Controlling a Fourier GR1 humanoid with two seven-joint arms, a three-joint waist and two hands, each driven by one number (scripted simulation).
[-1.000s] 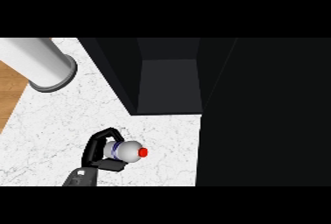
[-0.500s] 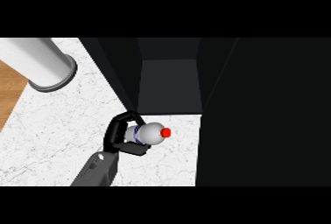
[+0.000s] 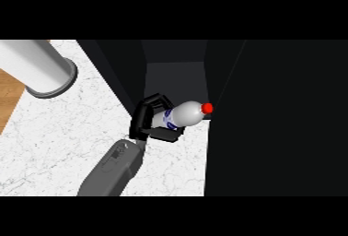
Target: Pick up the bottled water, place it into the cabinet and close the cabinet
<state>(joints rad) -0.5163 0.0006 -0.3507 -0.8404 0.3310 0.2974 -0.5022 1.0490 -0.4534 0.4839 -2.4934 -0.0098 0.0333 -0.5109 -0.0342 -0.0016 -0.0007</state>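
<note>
The bottled water is white with a blue label and a red cap, and it tilts with the cap pointing right. My left hand is shut on its lower body, with fingers curled over the far side and the thumb on the near side. The grey forearm comes in from the lower edge. Bottle and hand are at the front lip of the dark cabinet's open compartment. The red cap nearly touches the black panel on the right. The right hand does not show.
A pale cylinder with a dark rim lies at the upper left over the white marble counter. A strip of wooden floor shows at the far left. The cabinet's dark side wall stands just left of the hand.
My left hand has carried the bottle up and to the right across the counter, from the lower middle to the cabinet's opening. The bottle now tilts with its cap up and to the right.
</note>
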